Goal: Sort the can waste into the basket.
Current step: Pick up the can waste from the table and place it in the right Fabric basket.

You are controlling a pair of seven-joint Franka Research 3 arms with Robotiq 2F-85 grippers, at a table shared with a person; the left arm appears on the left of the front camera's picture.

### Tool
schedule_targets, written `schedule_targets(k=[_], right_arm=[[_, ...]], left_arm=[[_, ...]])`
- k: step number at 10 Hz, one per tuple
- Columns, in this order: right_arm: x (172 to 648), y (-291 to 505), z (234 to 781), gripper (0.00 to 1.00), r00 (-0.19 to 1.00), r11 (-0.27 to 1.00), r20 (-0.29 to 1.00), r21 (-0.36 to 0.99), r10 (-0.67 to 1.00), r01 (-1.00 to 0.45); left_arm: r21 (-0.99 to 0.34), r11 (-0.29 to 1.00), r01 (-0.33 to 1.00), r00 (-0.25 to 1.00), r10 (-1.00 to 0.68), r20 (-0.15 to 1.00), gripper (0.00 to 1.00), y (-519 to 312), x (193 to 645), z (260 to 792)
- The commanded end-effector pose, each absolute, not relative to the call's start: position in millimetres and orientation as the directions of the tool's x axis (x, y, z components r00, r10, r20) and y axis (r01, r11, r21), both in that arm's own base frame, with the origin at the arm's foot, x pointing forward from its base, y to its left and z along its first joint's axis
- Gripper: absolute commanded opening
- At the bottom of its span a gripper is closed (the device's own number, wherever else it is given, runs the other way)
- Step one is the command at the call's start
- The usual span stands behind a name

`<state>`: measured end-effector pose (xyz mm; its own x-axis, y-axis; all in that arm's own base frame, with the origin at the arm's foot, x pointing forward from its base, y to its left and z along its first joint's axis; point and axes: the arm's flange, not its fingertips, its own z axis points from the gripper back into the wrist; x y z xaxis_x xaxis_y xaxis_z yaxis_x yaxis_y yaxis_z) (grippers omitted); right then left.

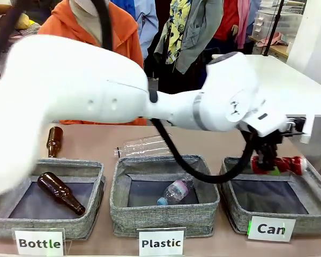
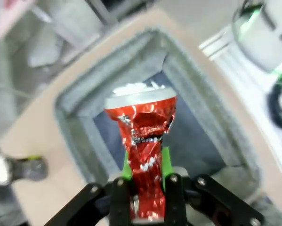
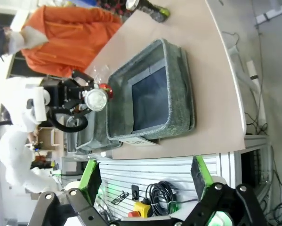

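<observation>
Clenching left gripper (image 2: pixel 145 162) on crushed red can (image 2: pixel 141 120), green pads pinching its lower half and its silver top pointing toward 12 o'clock in left wrist view. Hanging that can over Can basket (image 2: pixel 72 127), with the dark lining showing behind it; in front view, holding it above the basket's 12 o'clock rim. Gaping right gripper (image 3: pixel 144 165), with nothing between the pads, well apart from the basket at 6 o'clock in right wrist view. Lying on table (image 1: pixel 96 142) past the basket's 12 o'clock end in that view: dark can (image 3: pixel 149 7). Sitting at 9 o'clock of the Can basket in front view: Plastic bin (image 1: pixel 165 213) holding clear plastic bottle (image 1: pixel 175 191), then Bottle bin (image 1: pixel 90 214) holding brown glass bottle (image 1: pixel 61 193).
</observation>
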<state>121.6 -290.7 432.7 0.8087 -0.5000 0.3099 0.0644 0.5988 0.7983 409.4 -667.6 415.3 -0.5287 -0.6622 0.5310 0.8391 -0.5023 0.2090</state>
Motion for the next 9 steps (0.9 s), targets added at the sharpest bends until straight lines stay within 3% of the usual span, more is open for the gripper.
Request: schedule_targets(k=[1, 3, 4, 5, 6, 7, 9], right_arm=[[119.9, -286.9, 436.3, 1.00, 0.818, 0.617, 0.317, 0.785, -0.480, 0.058], [119.9, -286.9, 436.3, 1.00, 0.818, 0.617, 0.317, 0.785, -0.480, 0.058], [119.9, -286.9, 436.3, 1.00, 0.818, 0.617, 0.317, 0.785, -0.480, 0.058], [119.9, -286.9, 436.3, 1.00, 0.818, 0.617, 0.317, 0.785, -0.480, 0.058], [119.9, -286.9, 436.3, 1.00, 0.818, 0.617, 0.317, 0.785, -0.480, 0.058], [119.9, -286.9, 436.3, 1.00, 0.818, 0.617, 0.317, 0.785, -0.480, 0.058], [119.9, -286.9, 436.3, 1.00, 0.818, 0.617, 0.317, 0.785, -0.480, 0.058]], left_arm=[[0.223, -0.595, 0.772, -0.618, -0.622, 0.481, 0.26, -714.4, 426.1, 436.0], [0.241, -0.647, 0.723, -0.675, -0.589, 0.445, 0.26, -720.9, 422.0, 431.2], [0.233, -0.675, 0.700, -0.695, -0.568, 0.441, 0.32, -721.3, 419.6, 430.5], [0.232, -0.677, 0.699, -0.694, -0.563, 0.448, 0.69, -721.2, 418.5, 429.9], [0.234, -0.679, 0.696, -0.698, -0.562, 0.444, 0.91, -720.9, 419.5, 429.4], [0.235, -0.674, 0.700, -0.696, -0.572, 0.434, 1.00, -720.6, 418.9, 429.2], [0.221, -0.671, 0.708, -0.686, -0.580, 0.439, 1.00, -718.3, 421.0, 427.3]])
